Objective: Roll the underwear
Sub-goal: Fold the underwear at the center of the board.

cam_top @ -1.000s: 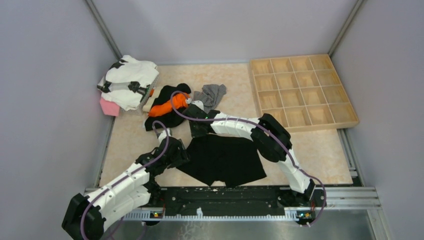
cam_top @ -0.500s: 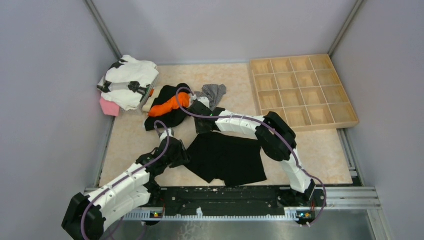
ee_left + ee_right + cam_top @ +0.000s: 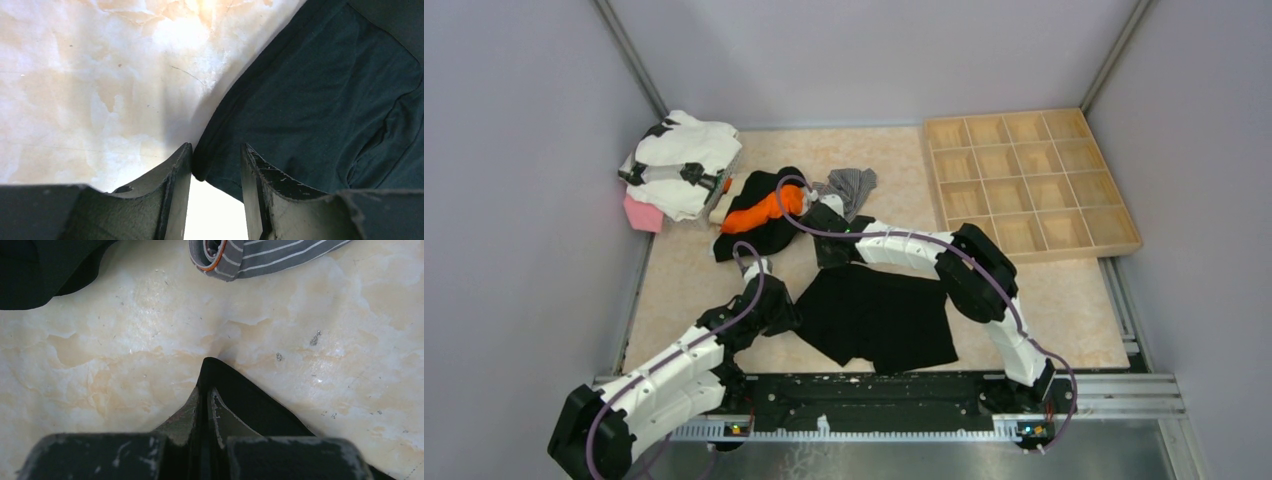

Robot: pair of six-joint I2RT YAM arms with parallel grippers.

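Observation:
The black underwear (image 3: 879, 320) lies spread flat on the table in front of the arms. My left gripper (image 3: 790, 314) is open at its left corner; in the left wrist view the corner of the cloth (image 3: 310, 100) sits between the tips of my left gripper (image 3: 215, 150). My right gripper (image 3: 822, 218) is shut on the far left corner and holds it stretched toward the back; the right wrist view shows my right gripper (image 3: 206, 396) pinching black cloth (image 3: 250, 407). The grey striped underwear (image 3: 849, 185) lies crumpled just beyond, also in the right wrist view (image 3: 260, 252).
A wooden tray with several compartments (image 3: 1029, 180) stands at the back right. At the back left lie a white and black garment (image 3: 679, 160), a pink item (image 3: 642, 213), and an orange cloth (image 3: 759, 212) on another black garment (image 3: 754, 240), which also shows in the right wrist view (image 3: 45, 270).
My right gripper has moved toward the back, pulling the black underwear's far left corner with it. The left arm has barely moved.

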